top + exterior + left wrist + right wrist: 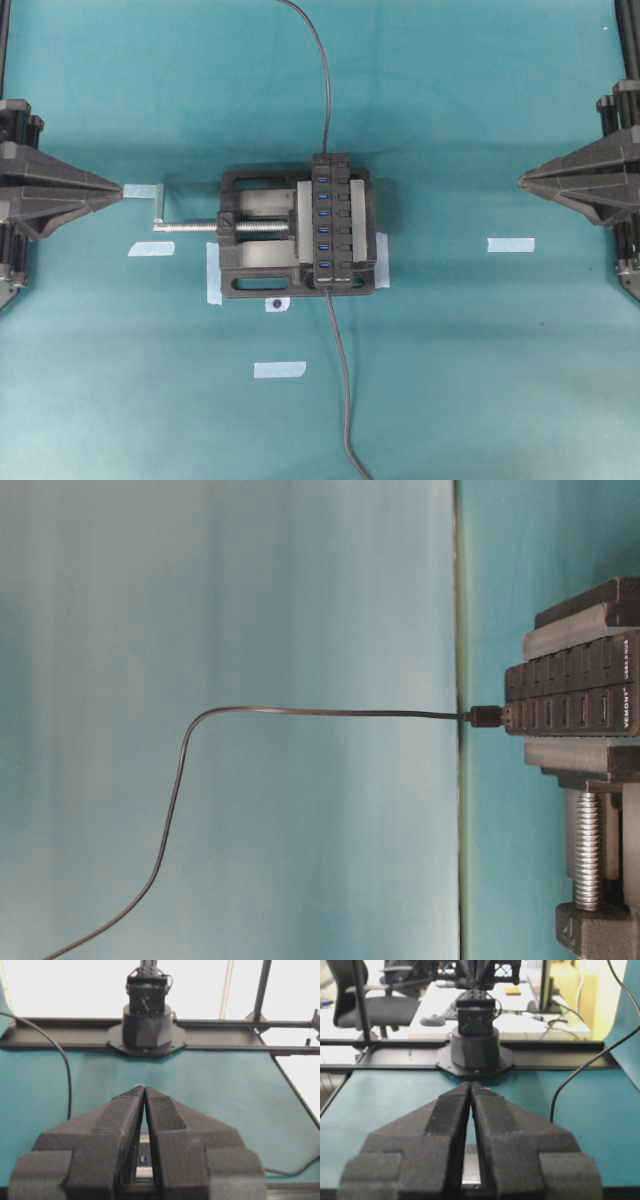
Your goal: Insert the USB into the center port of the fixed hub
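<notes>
Both my grippers, left [144, 1089] and right [471, 1085], sit pinched together holding nothing; vise [262, 232] clamps the fixed hub [333, 222] so it won't budge; USB not spotted yet.

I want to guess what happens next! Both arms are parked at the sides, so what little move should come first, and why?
Probably open one set of fingers and reach toward the cable below the fixed hub. The left gripper and right gripper are both shut, empty and far from the hub, whose blue ports look unfilled.
</notes>
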You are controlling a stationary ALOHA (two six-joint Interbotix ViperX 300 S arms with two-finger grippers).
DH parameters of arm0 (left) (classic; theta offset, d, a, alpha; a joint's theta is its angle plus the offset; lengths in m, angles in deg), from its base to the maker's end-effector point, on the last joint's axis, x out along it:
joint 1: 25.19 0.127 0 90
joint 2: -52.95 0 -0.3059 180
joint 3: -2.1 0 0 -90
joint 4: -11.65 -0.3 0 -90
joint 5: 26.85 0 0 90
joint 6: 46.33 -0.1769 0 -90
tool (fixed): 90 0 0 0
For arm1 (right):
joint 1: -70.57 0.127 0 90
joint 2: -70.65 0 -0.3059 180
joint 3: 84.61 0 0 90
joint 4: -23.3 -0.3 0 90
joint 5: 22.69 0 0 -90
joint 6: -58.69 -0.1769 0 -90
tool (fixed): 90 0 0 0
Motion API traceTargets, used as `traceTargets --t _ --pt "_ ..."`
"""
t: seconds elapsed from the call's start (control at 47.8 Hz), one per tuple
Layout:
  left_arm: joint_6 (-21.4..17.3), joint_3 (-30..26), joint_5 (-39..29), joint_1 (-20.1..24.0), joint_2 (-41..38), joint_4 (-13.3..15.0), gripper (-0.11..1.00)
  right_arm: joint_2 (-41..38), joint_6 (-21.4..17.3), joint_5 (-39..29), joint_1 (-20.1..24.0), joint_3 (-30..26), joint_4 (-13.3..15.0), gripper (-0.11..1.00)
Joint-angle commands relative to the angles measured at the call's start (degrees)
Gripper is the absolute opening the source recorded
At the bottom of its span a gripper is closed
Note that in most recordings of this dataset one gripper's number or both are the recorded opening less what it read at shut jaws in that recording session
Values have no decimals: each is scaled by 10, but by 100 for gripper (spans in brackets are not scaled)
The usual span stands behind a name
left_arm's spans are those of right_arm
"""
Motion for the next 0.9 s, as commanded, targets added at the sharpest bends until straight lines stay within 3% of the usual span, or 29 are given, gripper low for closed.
traceTargets --t 0.0,0.084,0.146,0.293,0.439,0.878 --pt "4 17 11 3 11 -4 13 4 1 10 1 0 -3 16" --pt "7 24 11 3 33 -4 5 18 -1 23 0 9 -4 19" --pt "7 23 5 4 46 -4 0 32 -7 25 0 18 -7 10" --pt "11 19 -27 4 58 -4 0 46 -33 18 -7 29 -18 0" --pt "23 7 -62 4 45 -4 0 41 -53 -4 -13 27 -18 0" --pt "25 -12 -74 4 14 -4 0 5 -87 -145 -31 -33 -19 0"
